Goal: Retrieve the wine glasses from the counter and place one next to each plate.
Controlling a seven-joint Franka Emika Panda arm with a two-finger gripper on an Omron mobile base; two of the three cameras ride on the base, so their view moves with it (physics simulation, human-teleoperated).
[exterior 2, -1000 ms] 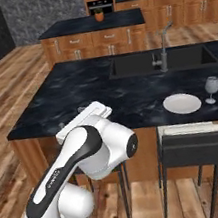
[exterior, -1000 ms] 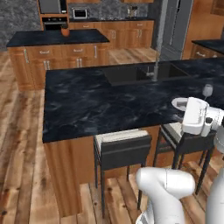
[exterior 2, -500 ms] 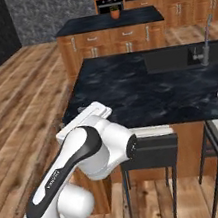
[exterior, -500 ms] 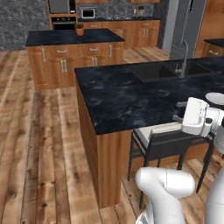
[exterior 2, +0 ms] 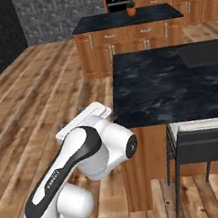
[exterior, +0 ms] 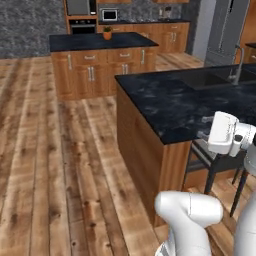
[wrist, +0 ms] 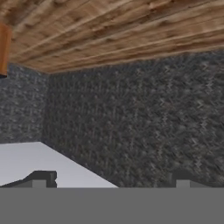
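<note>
The black marble counter (exterior: 170,102) (exterior 2: 168,85) is the near island, ahead and to the right of me. The wine glasses and the plates are out of view. My gripper (wrist: 113,179) is open, with its two dark fingertips (wrist: 43,177) far apart and nothing between them. It faces a dark stone wall and the wooden floor. My white hand (exterior: 225,132) hangs by the island's near edge, level with the countertop.
A sink (exterior: 205,79) with a faucet (exterior: 237,60) is set into the island. A dark stool (exterior 2: 203,140) stands tucked under its near edge. A second island (exterior: 100,42) with a potted plant (exterior: 106,33) stands further back. Open wooden floor (exterior: 50,150) lies to the left.
The whole picture has shifted: the base has driven left along the island, so the counter slides right and the plate and glass seen earlier have left view. The arm's pose is unchanged.
</note>
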